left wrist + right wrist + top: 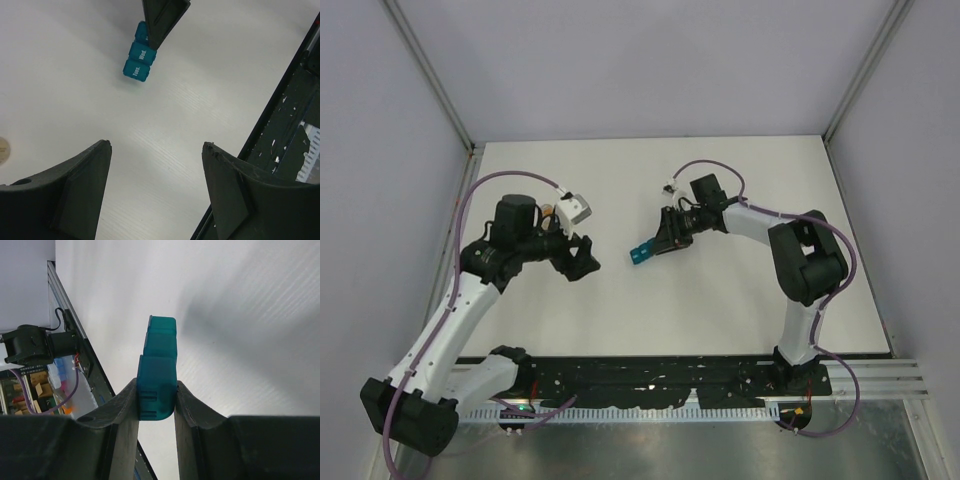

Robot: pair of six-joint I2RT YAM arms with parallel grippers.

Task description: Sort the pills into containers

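The teal container strip (pixel 159 365) is clamped by the right gripper (pixel 156 382). The jaws are closed on 1 end of the strip, with 1 finger pressed against each long side. The rest of the strip projects forward beyond the fingertips.

In the top view, the container strip (pixel 641 252) is located near the middle of the white table (pixel 740 300). It is carried at the tip of the right gripper (pixel 655 246) and is pointed toward the left arm. The strip is held above the table surface.

In the left wrist view, the container strip (pixel 139 59) is shown as 3 joined square compartments. The labels "Tues." and "Wed." are printed on the 2 nearer lids. The 3rd compartment is partly covered by a finger of the right gripper.

The left gripper (pixel 582 258) is held with its jaws spread and nothing is gripped. It is positioned to the left of the strip, well apart from it. Bare table is seen between its 2 fingers in the left wrist view (pixel 157 145).

A tan disc (pixel 2 150) is cut off by the left edge of that view. A black rail (pixel 280 130) is fitted along the near table edge.
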